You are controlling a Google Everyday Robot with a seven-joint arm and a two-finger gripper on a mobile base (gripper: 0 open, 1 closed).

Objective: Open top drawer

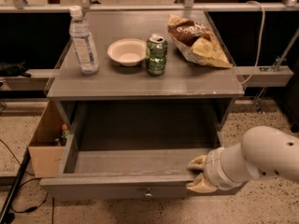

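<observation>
The top drawer [117, 183] is a wide grey wooden drawer under the grey table top, pulled far out toward me. Its plain grey inside holds nothing. A small round metal knob [148, 194] sits at the middle of its front. My gripper [197, 175] comes in from the right on a white arm. Its tan fingers [200, 163] sit at the right end of the drawer front's top edge, one above the edge and one below. No other drawers show.
On the table top [145, 85] stand a water bottle [83, 41], a white bowl [127, 51], a green can [156, 54] and a chip bag [196, 40]. A cardboard box [46, 146] sits on the floor left of the drawer. A black cable [14, 190] lies at lower left.
</observation>
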